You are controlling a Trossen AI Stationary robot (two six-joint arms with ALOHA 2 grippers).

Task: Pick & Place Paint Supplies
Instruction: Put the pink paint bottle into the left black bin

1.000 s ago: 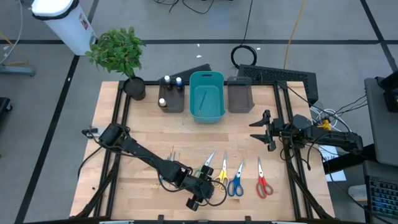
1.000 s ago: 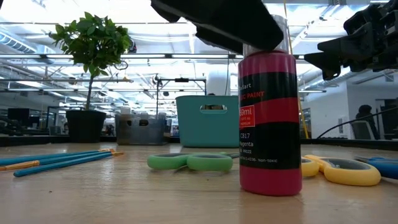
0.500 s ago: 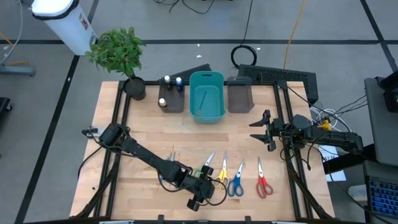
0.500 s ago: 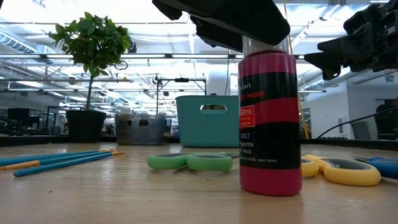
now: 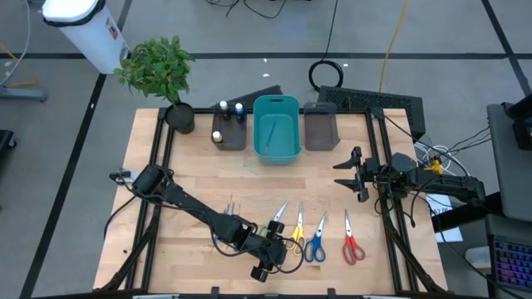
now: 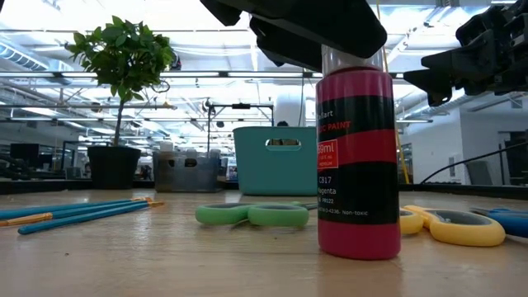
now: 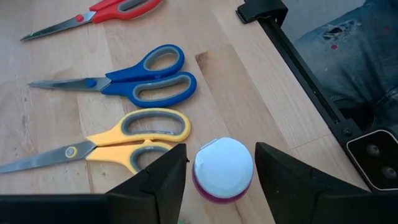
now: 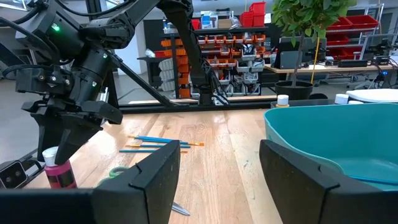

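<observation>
A magenta paint bottle with a white cap stands upright on its base near the table's front edge. My left gripper comes slanting down over it, open, one finger on each side of the cap with a thin gap on both sides. From above, my left gripper hides the bottle. Green scissors, yellow scissors, blue scissors and red scissors lie flat in a row beside it. Thin brushes lie to the left. My right gripper waits open at the right.
At the far edge stand a teal bin, a dark grey bin holding small capped bottles, and a second dark grey bin. A potted plant stands at the far left corner. Bare wood lies between the bins and the scissors.
</observation>
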